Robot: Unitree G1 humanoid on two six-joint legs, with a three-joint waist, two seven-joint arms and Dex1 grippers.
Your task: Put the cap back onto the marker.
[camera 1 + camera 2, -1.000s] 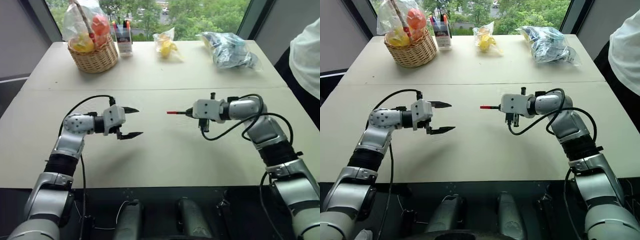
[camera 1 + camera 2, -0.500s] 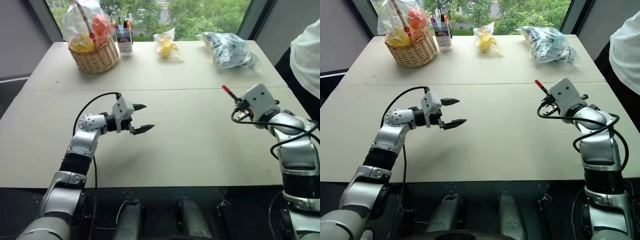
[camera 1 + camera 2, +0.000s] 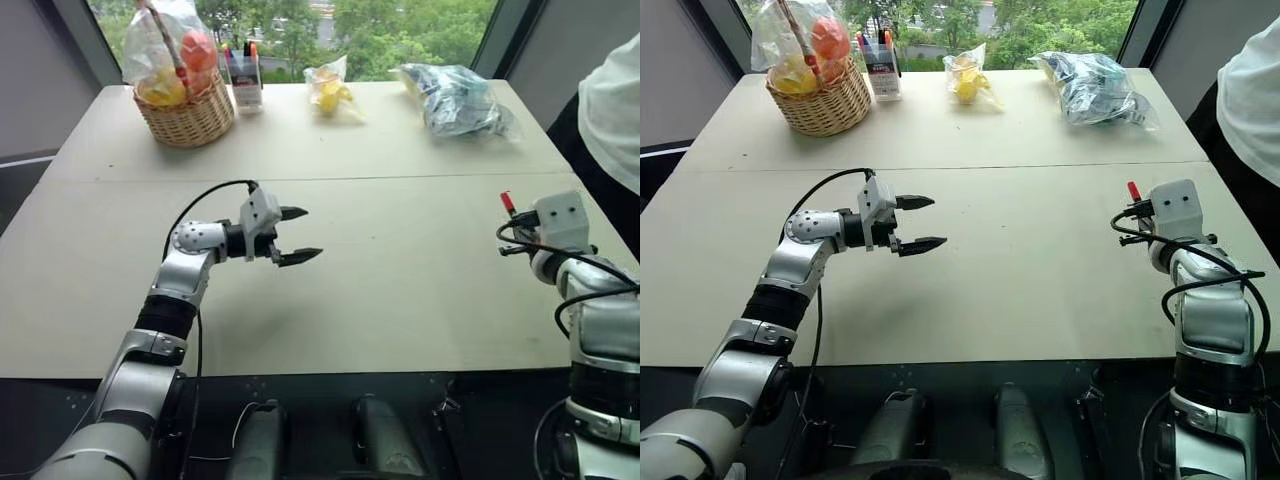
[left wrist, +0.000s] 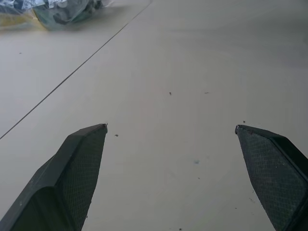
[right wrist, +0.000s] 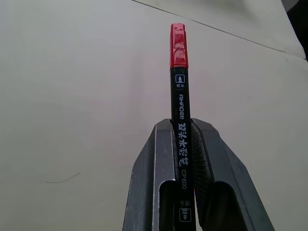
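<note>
Marker (image 5: pixel 181 125): clamped between right gripper (image 5: pixel 186 144) fingers, above table (image 3: pixel 400 280) near its right edge | cap (image 5: pixel 178 45): red, seated on marker's far end | left gripper (image 3: pixel 298 236): spread wide, empty, over table's middle

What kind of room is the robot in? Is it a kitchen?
Probably not a kitchen. It looks like an office or lab: a big plain table by a window with trees outside, a cup of pens, and a fruit basket laid out, likely for robot practice.
</note>
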